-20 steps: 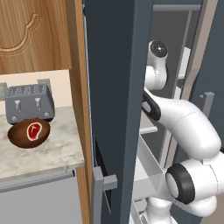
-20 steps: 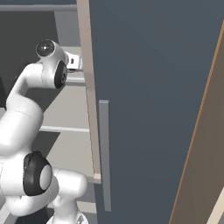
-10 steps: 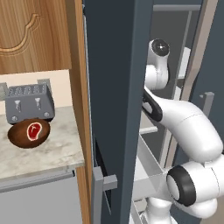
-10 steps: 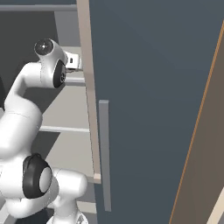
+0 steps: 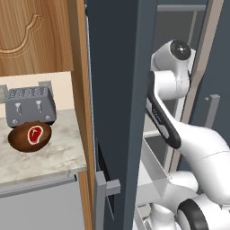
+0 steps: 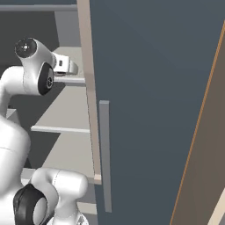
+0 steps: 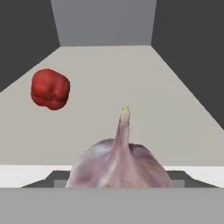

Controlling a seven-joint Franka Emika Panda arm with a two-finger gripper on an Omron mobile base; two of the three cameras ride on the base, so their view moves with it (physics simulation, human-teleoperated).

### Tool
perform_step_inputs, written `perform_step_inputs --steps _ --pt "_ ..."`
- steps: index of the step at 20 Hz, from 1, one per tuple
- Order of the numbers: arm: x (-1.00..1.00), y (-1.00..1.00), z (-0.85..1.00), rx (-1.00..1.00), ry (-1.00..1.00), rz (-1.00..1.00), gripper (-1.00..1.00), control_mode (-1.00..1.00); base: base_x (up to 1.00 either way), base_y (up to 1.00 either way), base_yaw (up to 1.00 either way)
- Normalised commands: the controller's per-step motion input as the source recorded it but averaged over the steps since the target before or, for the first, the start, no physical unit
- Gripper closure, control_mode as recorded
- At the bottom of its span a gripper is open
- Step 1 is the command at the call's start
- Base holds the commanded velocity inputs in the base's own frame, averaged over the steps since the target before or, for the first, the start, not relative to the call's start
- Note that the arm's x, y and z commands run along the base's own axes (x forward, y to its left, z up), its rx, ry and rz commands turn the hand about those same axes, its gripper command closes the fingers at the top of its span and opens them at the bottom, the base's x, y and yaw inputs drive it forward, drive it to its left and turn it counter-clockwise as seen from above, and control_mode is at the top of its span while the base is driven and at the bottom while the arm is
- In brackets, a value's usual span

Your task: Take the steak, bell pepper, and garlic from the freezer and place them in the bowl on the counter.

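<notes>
Garlic (image 7: 119, 164) close up at the hand, inside the freezer (image 5: 119, 90).

Held in the gripper, off the pale shelf (image 7: 131, 78), right at the hand-camera's bottom edge, tip pointing up, bulb filling the space where the fingertips rise. The hand is pinching the bulb. Pepper (image 7: 50, 89) farther back on the shelf, off to the left in that view, well apart from the garlic. Arm reaching into the upper freezer compartment, wrist (image 6: 61, 66) just above a shelf edge. Steak (image 5: 34, 134) lying in the bowl (image 5: 20, 141) on the surface (image 5: 49, 157), bowl just in front of the toaster (image 5: 29, 105).
</notes>
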Motion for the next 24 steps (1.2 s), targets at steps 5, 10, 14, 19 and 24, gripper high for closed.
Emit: perform_step_inputs --steps 5,10,14,19,24 --pt "-0.84 0.0 0.06 0.0 0.0 0.0 1.0 -1.0 0.0 0.0 0.0" --pt "-0.7 -0.04 -0.01 0.0 0.01 0.0 1.0 -1.0 0.0 0.0 0.0" --pt "-0.45 0.02 -0.05 0.0 0.04 0.0 1.0 -1.0 0.0 0.0 0.0" --pt "-0.56 -0.01 -0.08 0.0 0.05 0.0 1.0 -1.0 0.0 0.0 0.0" --pt "-0.53 -0.01 -0.13 0.0 0.05 0.0 1.0 -1.0 0.0 0.0 0.0"
